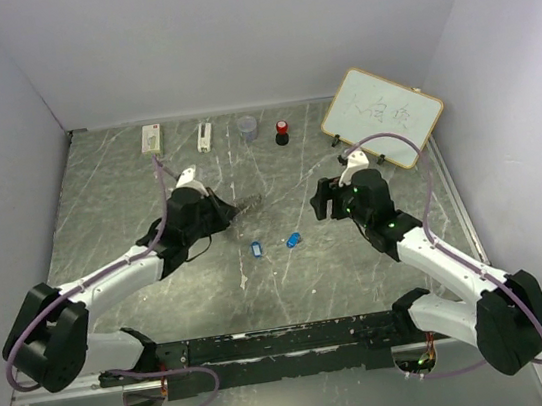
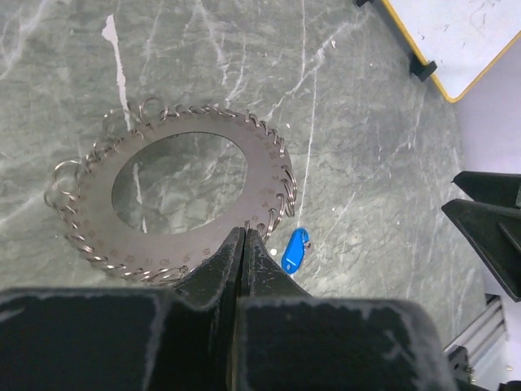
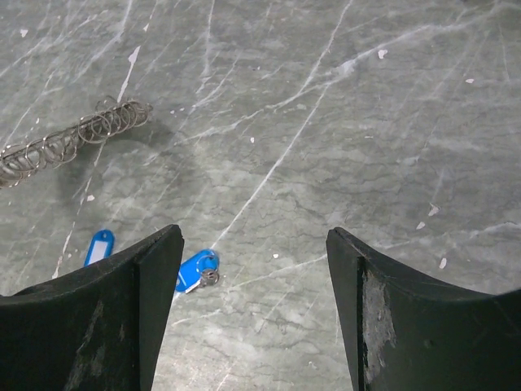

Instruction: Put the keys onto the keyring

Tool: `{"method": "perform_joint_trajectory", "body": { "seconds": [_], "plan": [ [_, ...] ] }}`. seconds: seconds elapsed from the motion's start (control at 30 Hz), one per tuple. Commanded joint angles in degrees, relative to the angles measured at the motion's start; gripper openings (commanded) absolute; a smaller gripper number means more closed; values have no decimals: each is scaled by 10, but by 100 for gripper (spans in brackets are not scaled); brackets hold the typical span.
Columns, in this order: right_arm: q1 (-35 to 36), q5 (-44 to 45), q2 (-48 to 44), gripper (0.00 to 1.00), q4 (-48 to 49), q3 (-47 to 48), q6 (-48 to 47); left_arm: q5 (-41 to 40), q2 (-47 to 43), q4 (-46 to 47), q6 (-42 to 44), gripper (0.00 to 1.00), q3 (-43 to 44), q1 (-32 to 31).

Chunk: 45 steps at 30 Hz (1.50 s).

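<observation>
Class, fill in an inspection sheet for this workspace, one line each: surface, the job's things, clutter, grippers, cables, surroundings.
Surface: grey marbled table with white scratches; no spills seen.
Job's things: keyring pinched at its rim; blue-and-white key and all-blue key lying loose on the table, off the ring.
Clutter: whiteboard, red-and-black knob, clear cup and two white items along the far edge.
Grippers: left gripper shut on the keyring; right gripper open and empty above the table.
Cables: purple cables looped along both arms, clear of the keys.
Surroundings: plain white walls; nothing else seen.
</observation>
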Motion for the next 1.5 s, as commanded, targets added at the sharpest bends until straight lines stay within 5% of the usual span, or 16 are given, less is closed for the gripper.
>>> {"method": "perform_joint_trajectory", "body": {
  "seconds": [0.0, 0.47, 1.1, 1.47],
  "plan": [
    [7, -10, 1, 72, 14, 17, -5, 115, -14, 100, -61, 7, -39, 46],
    [8, -10, 17, 72, 11, 32, -14, 299, 68, 332, -194, 7, -93, 144],
    [33, -115, 126, 72, 117, 77, 67, 331, 142, 459, -254, 7, -107, 145],
    [92, -98, 201, 72, 126, 126, 80, 336, 162, 489, -262, 7, -113, 145]
  ]
}}
